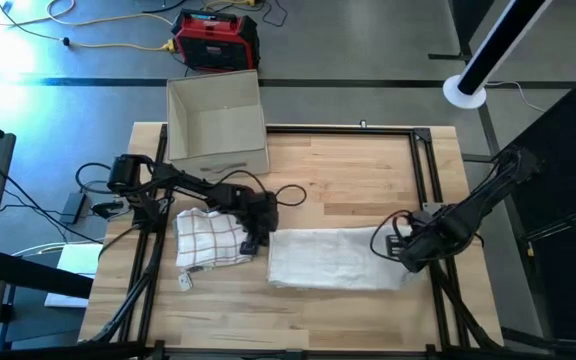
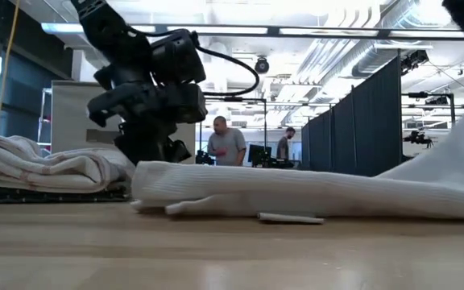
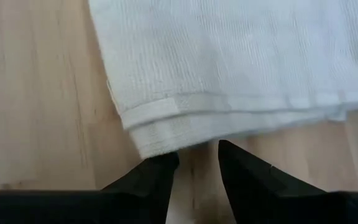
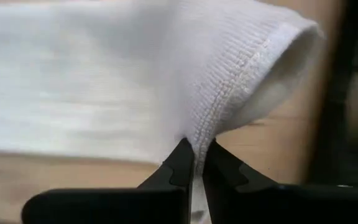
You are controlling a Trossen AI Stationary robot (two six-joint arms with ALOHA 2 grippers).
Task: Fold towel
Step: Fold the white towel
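Observation:
A white towel [image 1: 333, 258] lies folded into a long band across the table's middle. In the low view its right end [image 2: 457, 165] rises off the table. My right gripper [image 1: 408, 247] is shut on that right end. My left gripper [image 3: 197, 163] stands open just off the towel's left end, its fingertips close to a hemmed corner [image 3: 157, 127], apart from it as far as I can see. In the low view my left gripper [image 2: 147, 149] hangs low beside the towel's left end [image 2: 159, 185]. A folded checked towel [image 1: 211, 238] lies flat to the left. My right gripper pinches the white towel's stitched hem [image 4: 205, 140] between its two fingers, at the towel's right end. The cloth curls up and over beyond the fingers. That end is lifted off the table, while the remainder of the towel lies on the wood.
An open cardboard box [image 1: 216, 125] stands at the table's far left. The checked towel [image 2: 39, 165] sits just to the left of my left gripper. Black frame rails [image 1: 428, 180] run along the table's sides. Bare wood [image 1: 348, 180] lies between the towel and the far edge. People stand in the room beyond.

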